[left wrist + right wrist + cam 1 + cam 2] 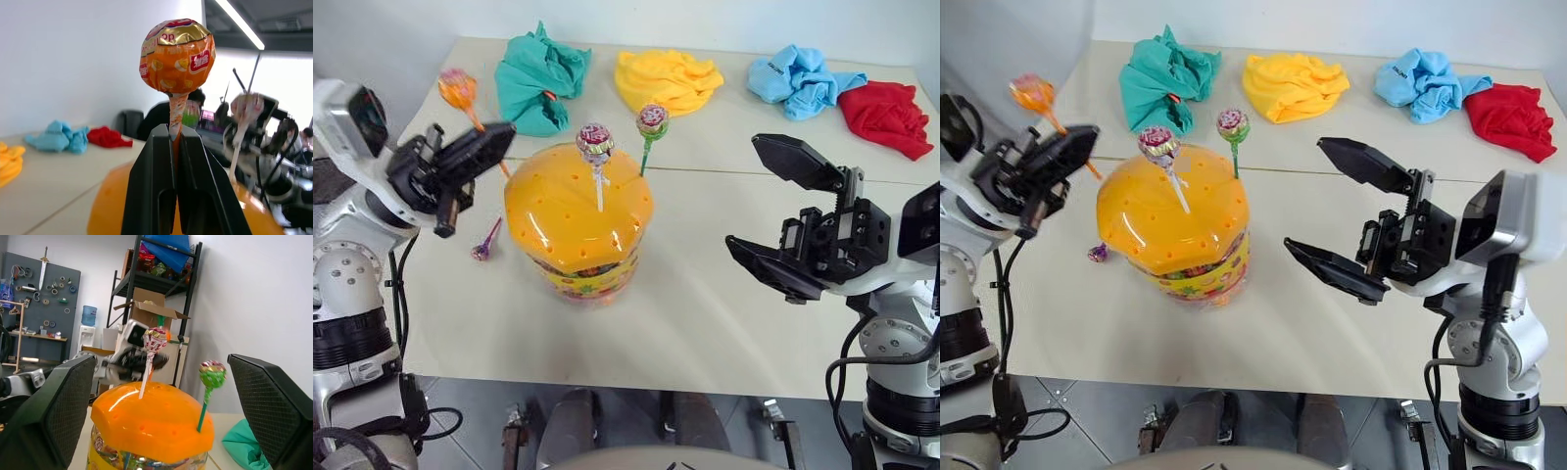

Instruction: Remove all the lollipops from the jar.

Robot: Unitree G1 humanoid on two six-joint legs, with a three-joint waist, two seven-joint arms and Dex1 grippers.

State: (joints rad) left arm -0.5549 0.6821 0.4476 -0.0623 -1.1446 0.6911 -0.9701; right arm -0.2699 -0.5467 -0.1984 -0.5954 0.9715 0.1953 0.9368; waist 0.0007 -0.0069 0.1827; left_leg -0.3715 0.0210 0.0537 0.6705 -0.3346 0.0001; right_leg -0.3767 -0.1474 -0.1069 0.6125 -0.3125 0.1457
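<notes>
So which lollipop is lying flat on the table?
The purple-stick lollipop left of the orange-lidded clear jar. Two others stand in the lid; the orange-stick one is held.

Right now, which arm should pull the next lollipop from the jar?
Right. The right gripper is open and empty beside the jar; the left gripper is shut on an orange lollipop.

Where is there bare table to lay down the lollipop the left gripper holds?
Bare table lies between the jar and the right gripper, also along the near edge. Left of the jar is tighter: a purple-stick lollipop lies there. The far edge is crowded with cloths.
</notes>
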